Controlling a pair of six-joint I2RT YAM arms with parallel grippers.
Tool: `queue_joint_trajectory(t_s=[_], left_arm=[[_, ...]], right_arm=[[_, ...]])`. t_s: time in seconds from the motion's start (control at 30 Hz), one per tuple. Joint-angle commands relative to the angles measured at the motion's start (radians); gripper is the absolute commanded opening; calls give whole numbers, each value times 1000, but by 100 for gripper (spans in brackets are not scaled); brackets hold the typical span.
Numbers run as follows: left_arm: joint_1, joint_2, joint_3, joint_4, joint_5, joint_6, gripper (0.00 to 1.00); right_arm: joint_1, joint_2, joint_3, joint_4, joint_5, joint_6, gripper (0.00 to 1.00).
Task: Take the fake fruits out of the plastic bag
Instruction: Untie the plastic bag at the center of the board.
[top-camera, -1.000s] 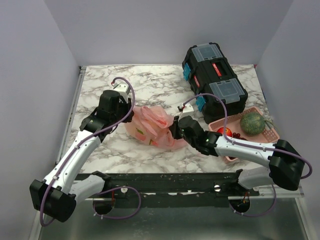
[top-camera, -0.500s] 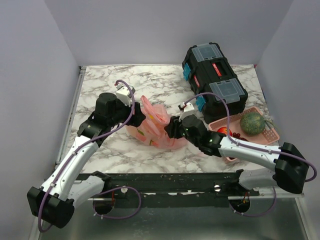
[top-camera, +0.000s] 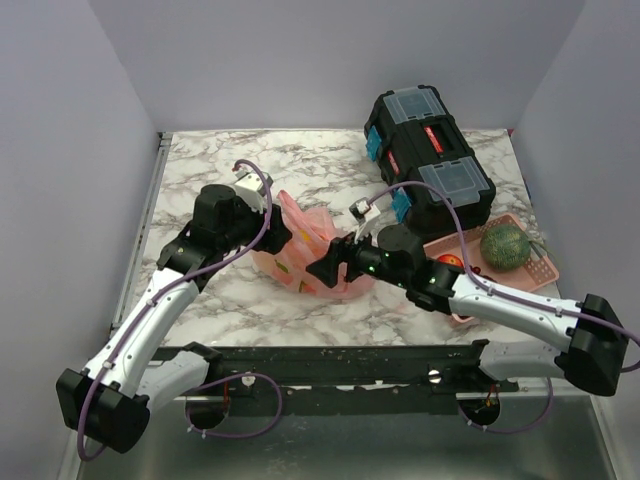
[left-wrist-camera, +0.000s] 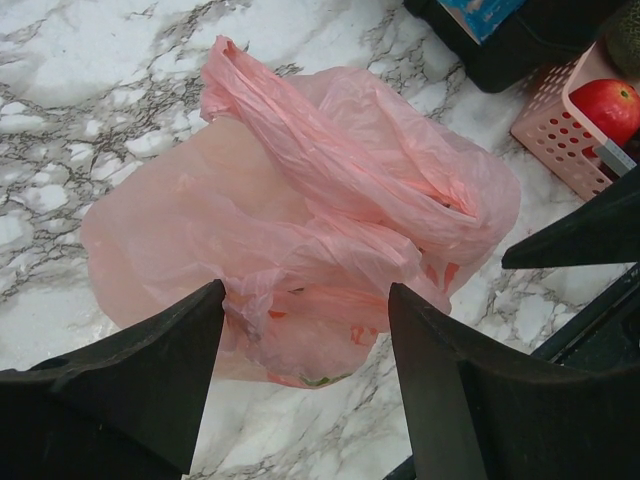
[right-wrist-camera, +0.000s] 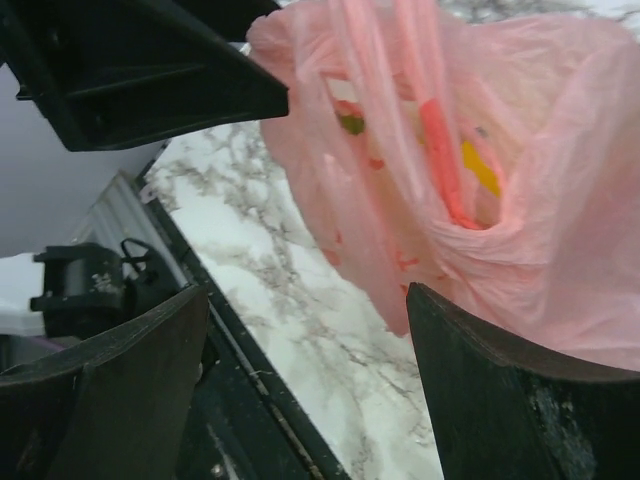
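The pink plastic bag (top-camera: 300, 250) lies crumpled on the marble table (top-camera: 200, 170), one handle sticking up. The fake fruits are inside it and show only as blurred patches through the plastic: a yellow patch (right-wrist-camera: 482, 166) and a green patch (right-wrist-camera: 350, 123) in the right wrist view, and another green patch (left-wrist-camera: 320, 380) low in the left wrist view. My left gripper (top-camera: 275, 235) (left-wrist-camera: 305, 290) is open at the bag's left side, straddling its lower edge without pinching it. My right gripper (top-camera: 325, 265) (right-wrist-camera: 308, 295) is open at the bag's front right, with part of the bag between its fingers.
A black toolbox (top-camera: 430, 155) stands at the back right. Beside it a rigid pink basket (top-camera: 535, 270) holds a green melon (top-camera: 505, 245) and a red apple (top-camera: 450, 263). The table's black front rail (top-camera: 350, 365) shows at the lower left of the right wrist view.
Both grippers have gone from shut to open and let go of the bag. The right gripper has swung left along the bag's front. A bag handle now stands up.
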Motion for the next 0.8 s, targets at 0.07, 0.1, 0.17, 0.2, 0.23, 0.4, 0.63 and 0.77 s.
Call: queue_joint_trajectory(t_s=[0.07, 0.1, 0.17, 0.2, 0.23, 0.4, 0.63, 0.77], left_arm=[[-3, 9, 0, 18, 30, 9, 68], [-3, 8, -1, 17, 31, 9, 69], [-3, 8, -1, 20, 35, 8, 69], [-3, 8, -1, 18, 38, 8, 69], [-3, 9, -1, 19, 40, 7, 69], [-3, 2, -1, 18, 49, 4, 69], [-3, -27, 87, -113, 113, -106, 74], [-4, -133, 78, -158, 96, -97, 76]], right_arm=[[-1, 85, -14, 51, -85, 72, 78], [-1, 101, -11, 31, -52, 80, 76], [-1, 126, -14, 18, 6, 93, 74], [0, 140, -18, 20, 31, 103, 73], [-1, 155, -18, 26, 50, 110, 71], [-1, 254, 34, 52, 54, 134, 54], [-1, 282, 92, 99, -53, 170, 19], [0, 270, 101, 172, -161, 221, 13]])
